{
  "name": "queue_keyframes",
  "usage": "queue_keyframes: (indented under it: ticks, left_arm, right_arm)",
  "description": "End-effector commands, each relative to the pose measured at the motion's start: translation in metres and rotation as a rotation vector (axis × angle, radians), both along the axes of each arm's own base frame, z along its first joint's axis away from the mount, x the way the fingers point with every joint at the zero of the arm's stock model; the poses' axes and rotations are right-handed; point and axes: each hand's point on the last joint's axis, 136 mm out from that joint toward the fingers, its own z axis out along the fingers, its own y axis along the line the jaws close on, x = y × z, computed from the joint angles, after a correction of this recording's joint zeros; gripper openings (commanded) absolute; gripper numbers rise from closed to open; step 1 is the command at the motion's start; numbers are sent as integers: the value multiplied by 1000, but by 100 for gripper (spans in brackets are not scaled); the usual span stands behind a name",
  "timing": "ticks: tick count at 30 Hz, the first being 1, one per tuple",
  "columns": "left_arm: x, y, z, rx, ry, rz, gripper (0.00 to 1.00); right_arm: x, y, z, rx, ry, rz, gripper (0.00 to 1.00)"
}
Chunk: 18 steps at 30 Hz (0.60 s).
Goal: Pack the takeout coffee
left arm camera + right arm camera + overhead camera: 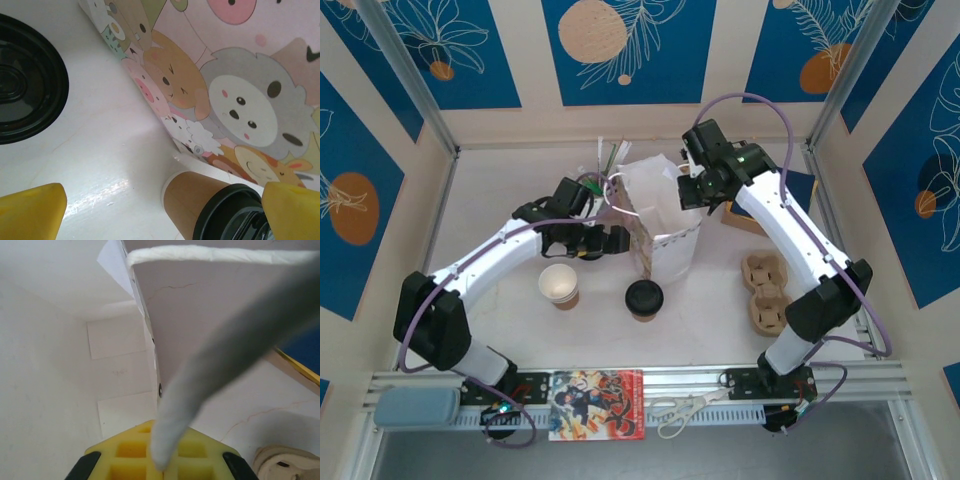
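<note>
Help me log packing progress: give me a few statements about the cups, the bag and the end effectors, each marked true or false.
1. The right end effector is shut on the handle of the paper bag. True.
2. The left end effector holds the open paper cup. False: it is open and empty, and the cup stands by itself on the table.
3. The lidded cup is inside the bag. False: it stands on the table, just in front of the bag.
4. Scissors lie between the arms' bases. True.
</note>
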Motion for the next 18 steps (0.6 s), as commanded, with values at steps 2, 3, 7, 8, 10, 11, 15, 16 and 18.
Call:
queue_keyframes:
  ticks: [2, 3, 7, 8, 10, 11, 15, 16, 18]
  left_arm:
    - [3, -10, 10, -21, -15, -17, 100]
    - [3, -11, 10, -23, -14, -18, 100]
    - [4, -12, 11, -23, -13, -21, 100]
    - [3, -12, 11, -24, -14, -23, 100]
    - [3, -12, 12, -22, -16, -24, 100]
    - [2, -12, 13, -21, -16, -23, 100]
    - [1, -9, 18, -16, -25, -23, 100]
    - [1, -9, 19, -13, -29, -22, 100]
    - [1, -6, 23, -8, -39, -20, 100]
  right_arm:
    - [-8, -15, 8, 3, -13, -1, 0]
    - [-7, -18, 7, 4, -8, -6, 0]
    - [-7, -24, 0, 15, 12, -19, 2]
    - [-7, -24, -2, 21, 18, -19, 4]
    - [-7, -24, -4, 25, 24, -22, 10]
    - [-7, -24, -4, 26, 24, -23, 16]
    - [-7, -23, 4, 45, 12, -30, 32]
    - [-8, -23, 7, 51, 6, -31, 35]
    - [-9, -21, 17, 68, -8, -33, 40]
